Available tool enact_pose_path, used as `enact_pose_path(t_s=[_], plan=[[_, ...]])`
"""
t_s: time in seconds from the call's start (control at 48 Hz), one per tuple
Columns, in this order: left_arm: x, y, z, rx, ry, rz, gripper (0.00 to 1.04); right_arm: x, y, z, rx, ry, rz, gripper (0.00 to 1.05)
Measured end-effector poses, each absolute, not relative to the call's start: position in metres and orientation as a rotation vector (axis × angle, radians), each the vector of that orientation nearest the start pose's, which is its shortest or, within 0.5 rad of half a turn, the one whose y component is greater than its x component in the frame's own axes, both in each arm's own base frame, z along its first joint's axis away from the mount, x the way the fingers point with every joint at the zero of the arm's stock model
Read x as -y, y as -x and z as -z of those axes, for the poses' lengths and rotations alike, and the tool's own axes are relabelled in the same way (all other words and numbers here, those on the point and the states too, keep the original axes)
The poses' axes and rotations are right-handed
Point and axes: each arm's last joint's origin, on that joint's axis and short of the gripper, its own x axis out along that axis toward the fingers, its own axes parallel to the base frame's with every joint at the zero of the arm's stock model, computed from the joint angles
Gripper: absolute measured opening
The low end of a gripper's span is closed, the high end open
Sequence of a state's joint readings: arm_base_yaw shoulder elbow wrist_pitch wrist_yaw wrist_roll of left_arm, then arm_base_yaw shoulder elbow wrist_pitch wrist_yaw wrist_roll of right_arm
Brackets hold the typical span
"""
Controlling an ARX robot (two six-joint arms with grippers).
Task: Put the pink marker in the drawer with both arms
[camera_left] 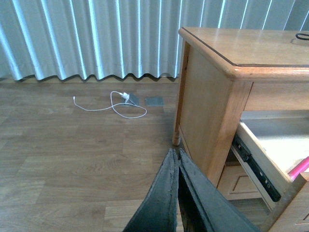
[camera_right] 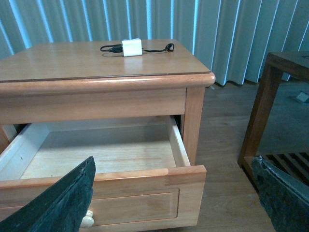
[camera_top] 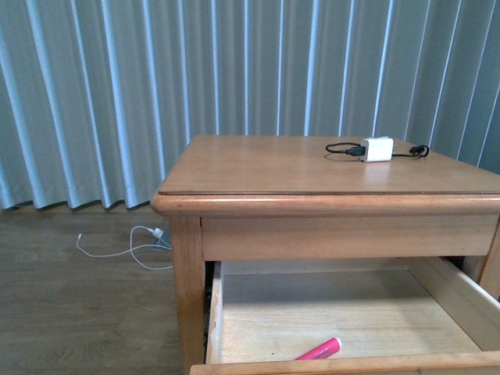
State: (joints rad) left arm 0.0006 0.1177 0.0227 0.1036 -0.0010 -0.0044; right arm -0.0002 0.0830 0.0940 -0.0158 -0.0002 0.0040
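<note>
The pink marker lies inside the open drawer, close behind its front board; a bit of it shows as the pink marker in the left wrist view. My left gripper is shut and empty, hanging over the floor beside the nightstand's left leg. My right gripper is open wide in front of the drawer, with one of its fingers near the pale knob. The marker is hidden in the right wrist view. Neither arm shows in the front view.
A white charger with a black cable sits on the nightstand top. A white cable lies on the wooden floor to the left. A darker wooden stand is to the right of the nightstand. Curtains hang behind.
</note>
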Motion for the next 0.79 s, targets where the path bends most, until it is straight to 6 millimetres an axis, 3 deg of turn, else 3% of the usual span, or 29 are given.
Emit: enact_pose_path(t_s=[0.375,0.542,0.792], plan=[[0.000,-0.097,-0.171,0.020,0.005,0.000,0.05,0.000,-0.098,-0.188,-0.004,-0.004,0.000,0.96],[0.000,-0.097,-0.171,0.020,0.004,-0.001,0.33,-0.003,-0.099,-0.176,-0.230,-0.016,-0.012,0.96],[0.000,-0.097,-0.171,0.020,0.004,0.000,0.76,-0.023,-0.114,-0.157,-0.610,-0.053,-0.166,0.96]])
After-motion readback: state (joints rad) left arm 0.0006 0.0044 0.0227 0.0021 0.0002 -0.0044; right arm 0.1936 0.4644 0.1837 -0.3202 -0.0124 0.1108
